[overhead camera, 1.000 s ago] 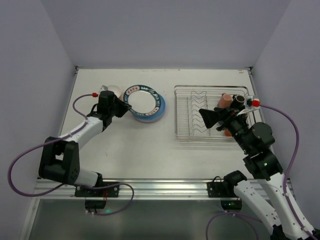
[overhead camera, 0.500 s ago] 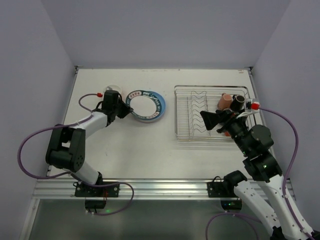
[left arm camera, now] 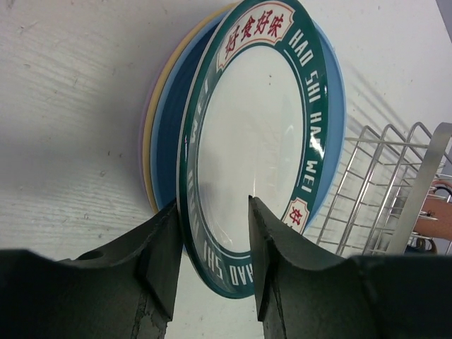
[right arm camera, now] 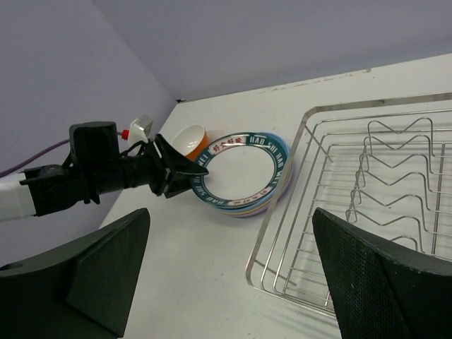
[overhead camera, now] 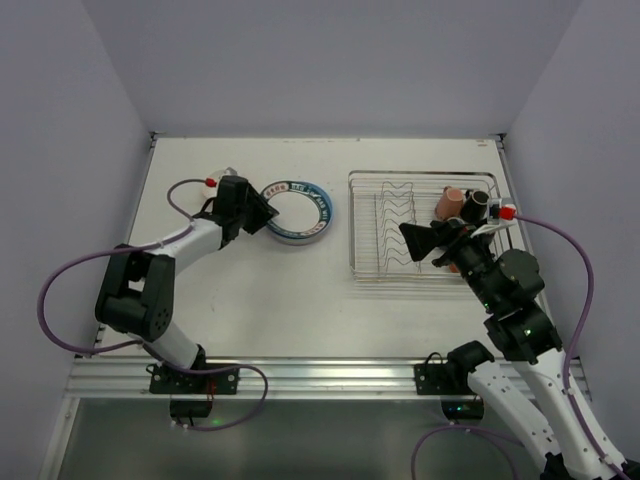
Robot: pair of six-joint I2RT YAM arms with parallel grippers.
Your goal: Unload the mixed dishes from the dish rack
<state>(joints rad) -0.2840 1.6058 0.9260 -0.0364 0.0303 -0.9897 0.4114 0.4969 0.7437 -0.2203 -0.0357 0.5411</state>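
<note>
My left gripper [overhead camera: 262, 213] is opening around the near rim of the dark-rimmed white plate [overhead camera: 297, 208], which lies slightly tilted on a stack of blue [left arm camera: 166, 155], yellow and lilac plates; my fingers [left arm camera: 159, 247] straddle its rim [left arm camera: 212, 254]. The orange bowl [right arm camera: 189, 139] sits just left of the stack. The wire dish rack [overhead camera: 352, 225] stands to the right, with a pinkish mug [overhead camera: 454, 202] and a dark mug [overhead camera: 478, 203] at its far right. My right gripper [overhead camera: 432, 243] is open and empty above the rack's front part.
The rack's zigzag dividers [right arm camera: 395, 152] hold no plates. Another orange item [overhead camera: 455, 266] shows under my right arm in the rack. Walls close the table on the left, back and right. Bare table [overhead camera: 290, 300] lies in front of the stack.
My left gripper has moved down and slightly right with the dark-rimmed plate, laying it flatter on the stack. My right arm has hardly moved.
</note>
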